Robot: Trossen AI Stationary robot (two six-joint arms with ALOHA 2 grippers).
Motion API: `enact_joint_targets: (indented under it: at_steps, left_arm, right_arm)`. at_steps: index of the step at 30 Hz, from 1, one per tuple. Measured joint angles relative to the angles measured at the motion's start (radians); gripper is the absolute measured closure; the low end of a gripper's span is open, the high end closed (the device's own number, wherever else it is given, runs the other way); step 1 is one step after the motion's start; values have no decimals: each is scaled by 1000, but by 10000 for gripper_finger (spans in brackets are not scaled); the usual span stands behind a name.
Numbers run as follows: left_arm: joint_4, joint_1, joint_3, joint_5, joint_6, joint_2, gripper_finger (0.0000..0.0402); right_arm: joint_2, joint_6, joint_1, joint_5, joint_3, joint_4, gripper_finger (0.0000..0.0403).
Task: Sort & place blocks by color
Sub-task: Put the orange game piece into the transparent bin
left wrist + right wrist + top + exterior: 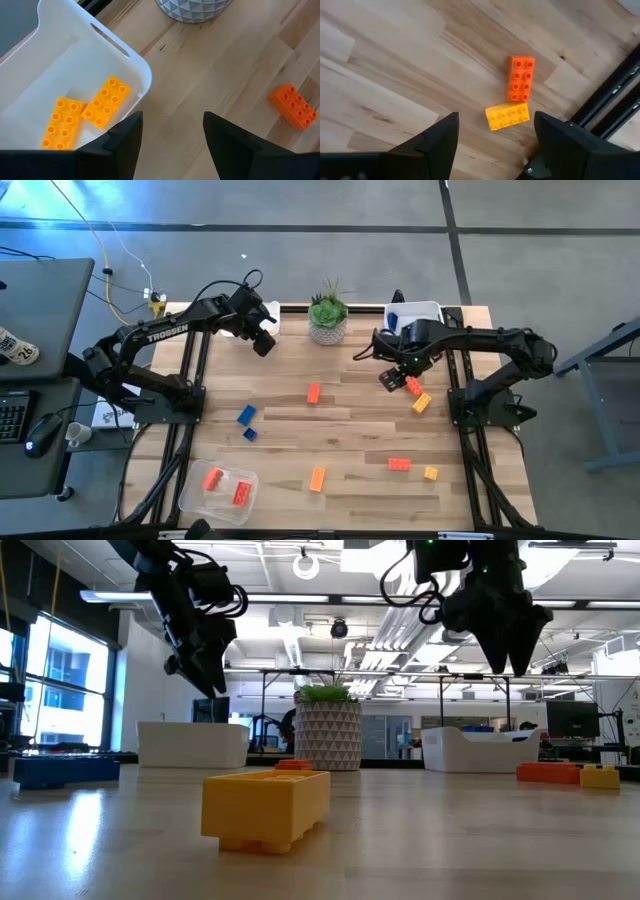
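- The left end effector [264,340] hangs above the counter [350,420] at about 11 o'clock, beside a white bin [120,55]; its fingers [125,140] stand apart with nothing between them.
- That bin holds two yellow-orange blocks [106,101], lying flat and touching at a corner; a red-orange block [293,105] lies on the wood well apart from the bin.
- The right end effector [392,379] hovers at about 1 o'clock, in front of a second white bin [425,311]; its fingers [437,140] are spread wide and hold nothing.
- Below it on the counter lie a red-orange block [521,77] and a yellow block [507,115], touching end to side; in the high view they show at 2 o'clock.
- The plant pot [327,326] stands at 12 o'clock between the two bins.
- Near the centre lies an orange block [314,393]; two blue blocks [246,416] lie at about 9 o'clock.
- At 5 o'clock lie a red-orange block [399,464] and a small yellow block [431,473], apart; at 6 o'clock a yellow-orange block [317,478].
- A clear tray [190,498] at 7 o'clock holds two red-orange blocks [213,478].
- In the low view a yellow block [265,808] fills the foreground, with both arms raised off the counter.
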Motion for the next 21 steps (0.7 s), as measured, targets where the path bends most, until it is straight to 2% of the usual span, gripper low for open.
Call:
enact_joint_targets:
  at_steps: [5, 7, 12, 21]
  left_arm:
    - [0, 0, 0, 0, -2, 0, 204]
    - [1, 0, 0, 0, -2, 0, 204]
    - [19, 0, 0, 0, -5, 0, 204]
    - [23, 0, 0, -1, -29, 0, 204]
  right_arm:
    - [23, -14, -9, 21, -19, -2, 157]
    - [24, -27, -22, -10, -76, 29, 158]
    - [25, -45, -48, -11, -224, 58, 158]
    - [25, -113, -105, -39, -378, 237, 158]
